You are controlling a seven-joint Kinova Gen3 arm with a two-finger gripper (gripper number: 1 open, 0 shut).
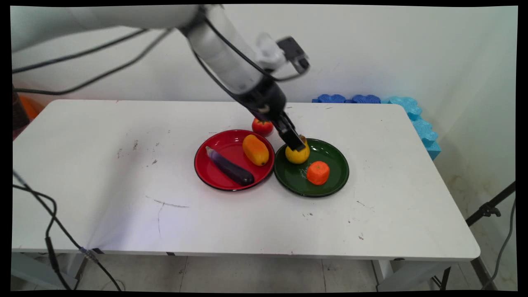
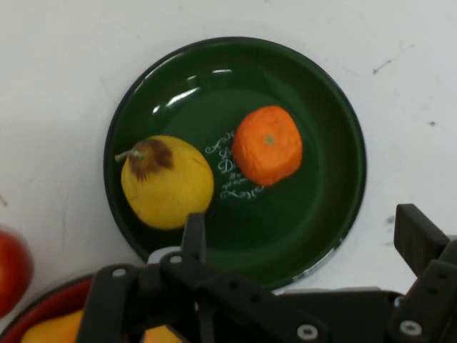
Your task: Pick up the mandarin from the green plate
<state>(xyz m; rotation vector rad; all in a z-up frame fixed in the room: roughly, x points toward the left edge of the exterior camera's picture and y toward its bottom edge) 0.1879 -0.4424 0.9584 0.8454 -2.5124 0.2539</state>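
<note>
- Setting: robotics lab or test room.
- Evidence: bare white wall (image 1: 392, 49); scuffed white table (image 1: 103, 185); loose black cables (image 1: 49, 222); tripod leg (image 1: 491, 208) at right; blue foam mats (image 1: 412, 115) behind the tabletop's far right corner.

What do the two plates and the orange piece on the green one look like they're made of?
The green plate and red plate look like glossy enamelled metal or hard plastic: both have sharp highlights and a dark rim; which it is stays open. The orange fruit looks like matte foam or soft plastic, probably a toy, with blocky, flattened sides and no shine.
</note>
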